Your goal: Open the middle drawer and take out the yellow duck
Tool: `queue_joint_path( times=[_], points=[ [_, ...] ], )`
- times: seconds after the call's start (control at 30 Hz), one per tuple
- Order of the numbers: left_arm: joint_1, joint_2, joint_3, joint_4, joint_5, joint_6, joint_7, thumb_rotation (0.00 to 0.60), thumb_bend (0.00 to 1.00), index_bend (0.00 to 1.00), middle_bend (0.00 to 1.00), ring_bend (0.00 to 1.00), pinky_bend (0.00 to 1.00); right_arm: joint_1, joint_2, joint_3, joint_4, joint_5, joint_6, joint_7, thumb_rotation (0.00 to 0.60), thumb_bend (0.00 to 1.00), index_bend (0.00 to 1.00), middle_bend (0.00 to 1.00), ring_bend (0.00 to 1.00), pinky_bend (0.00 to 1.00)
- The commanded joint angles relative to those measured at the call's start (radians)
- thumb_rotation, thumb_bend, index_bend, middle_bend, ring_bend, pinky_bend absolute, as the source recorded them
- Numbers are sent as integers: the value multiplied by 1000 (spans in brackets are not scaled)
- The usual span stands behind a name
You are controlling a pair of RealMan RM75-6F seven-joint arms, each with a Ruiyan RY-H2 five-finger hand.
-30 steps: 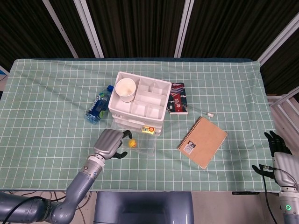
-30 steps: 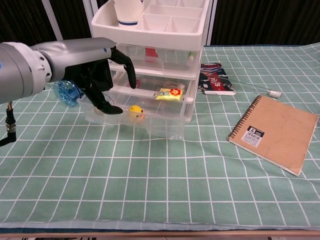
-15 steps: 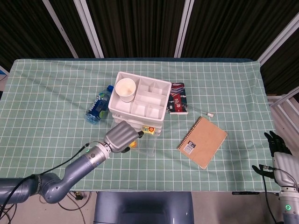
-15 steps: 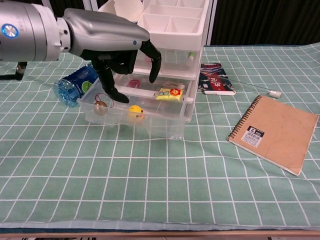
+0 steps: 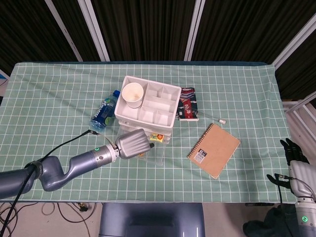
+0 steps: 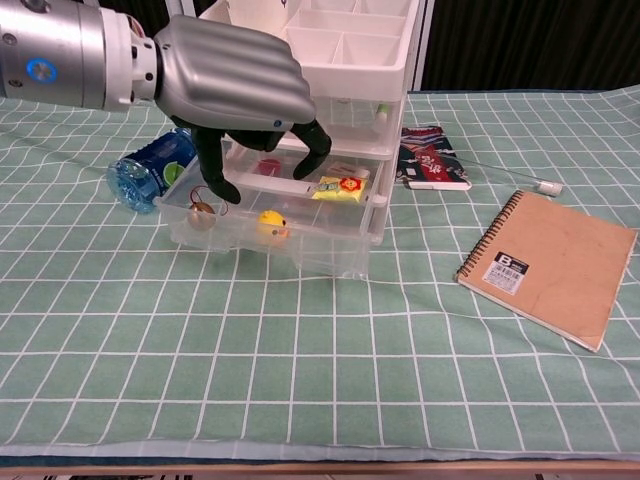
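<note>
The yellow duck (image 6: 270, 226) sits in the pulled-out clear middle drawer (image 6: 300, 256) of the white drawer unit (image 6: 345, 62), near the drawer's front wall. My left hand (image 6: 235, 85) hovers over the drawer, its fingers (image 6: 213, 170) hanging apart and down towards the drawer's back half. It holds nothing and stays clear of the duck, which lies in front of the fingertips. In the head view the left hand (image 5: 132, 143) covers most of the drawer. My right hand (image 5: 292, 152) stays off the table's right edge, fingers apart and empty.
The drawer also holds a yellow packet (image 6: 340, 185) and a small brown item (image 6: 203, 212). A blue bottle (image 6: 145, 176) lies left of the unit, and a paper cup (image 5: 132, 94) stands on top. A notebook (image 6: 548, 265), a dark booklet (image 6: 430, 155) and a thin tube (image 6: 535, 184) lie to the right.
My left hand has turned, staying over the open drawer. The duck and the right hand have not moved.
</note>
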State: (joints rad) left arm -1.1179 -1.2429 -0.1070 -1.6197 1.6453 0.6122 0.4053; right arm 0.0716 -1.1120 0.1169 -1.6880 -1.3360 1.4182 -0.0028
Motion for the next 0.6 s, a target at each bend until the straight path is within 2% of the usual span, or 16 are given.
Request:
queue_joint_path(
  times=[0.03,0.27,0.6],
  points=[
    [-37,-17,58,74,106,32,-103,600,100,433,1000,1000,1000,0,0,0,-1,0,1,0,600,49,0,0,0,227],
    [-75,-39,104,154,198,72,-197,600,100,430,1000,1000,1000,-1,0,4,-2,6,2,2,600,48,0,0,0,227],
    [-97,-87,132,237,247,126,-266,600,100,423,1000,1000,1000,-2,0,5,-4,10,1,3,600,48,0,0,0,227]
  ],
)
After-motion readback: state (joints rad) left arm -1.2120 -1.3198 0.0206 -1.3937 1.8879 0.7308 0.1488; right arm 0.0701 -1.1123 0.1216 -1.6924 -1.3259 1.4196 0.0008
